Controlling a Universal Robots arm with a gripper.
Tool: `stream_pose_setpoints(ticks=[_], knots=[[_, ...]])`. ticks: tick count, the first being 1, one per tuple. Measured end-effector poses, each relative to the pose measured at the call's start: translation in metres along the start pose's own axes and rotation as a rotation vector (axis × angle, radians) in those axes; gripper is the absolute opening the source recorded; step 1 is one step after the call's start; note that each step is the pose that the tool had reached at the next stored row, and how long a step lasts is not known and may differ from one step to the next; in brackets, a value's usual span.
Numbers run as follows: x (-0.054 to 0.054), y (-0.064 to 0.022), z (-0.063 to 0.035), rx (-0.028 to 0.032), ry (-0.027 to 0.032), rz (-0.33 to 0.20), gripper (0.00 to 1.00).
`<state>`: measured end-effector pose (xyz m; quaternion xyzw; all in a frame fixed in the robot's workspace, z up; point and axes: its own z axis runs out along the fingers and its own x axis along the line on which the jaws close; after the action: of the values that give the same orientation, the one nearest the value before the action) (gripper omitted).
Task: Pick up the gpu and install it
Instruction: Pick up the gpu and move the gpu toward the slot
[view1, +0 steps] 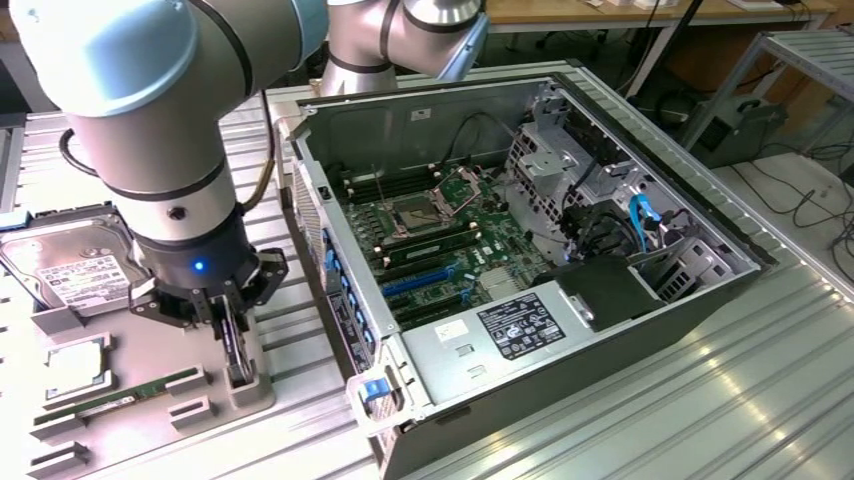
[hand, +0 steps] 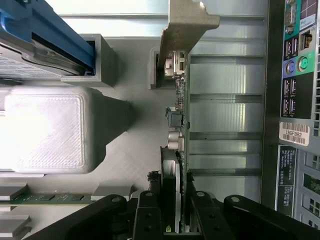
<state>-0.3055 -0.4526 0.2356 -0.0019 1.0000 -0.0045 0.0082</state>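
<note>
Ribbed aluminium table (view1: 747, 380) underfoot, lab benches and trailing cables behind. In the exterior view, the black steel computer case (view1: 601, 400) lies open on its side with its green motherboard (view1: 441, 240) bare. On the exterior view's left sits a grey plastic tray (view1: 134, 345) carrying a boxy silver hard drive (view1: 67, 265) and a slim green RAM stick (view1: 127, 395). The big grey-and-silver arm (view1: 160, 150) hangs over that tray, and its black gripper (view1: 230, 335) is down on the gpu (view1: 236, 358), a thin dark card standing on edge in a grey slotted holder (view1: 251, 388) just beside the case.

Over to the wrist view: we see the gpu (hand: 182, 112) edge-on, with its silvery metal bracket (hand: 187, 25) at the far end. The gripper (hand: 175, 212) has its fingers (hand: 147, 215) clamped on the card's two faces. That, we judge, is the pick-up step, grasp made and card not yet out of the holder. A lift from here would call for a straight pull along the slot (any twist could bind it). The case's rear port panel (hand: 295, 75) is close alongside.
</note>
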Motion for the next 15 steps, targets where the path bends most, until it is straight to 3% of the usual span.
stream_pose_setpoints(ticks=[15], knots=[[-0.001,-0.0003,-0.0379,0.0000,0.0001,0.000,0.27]])
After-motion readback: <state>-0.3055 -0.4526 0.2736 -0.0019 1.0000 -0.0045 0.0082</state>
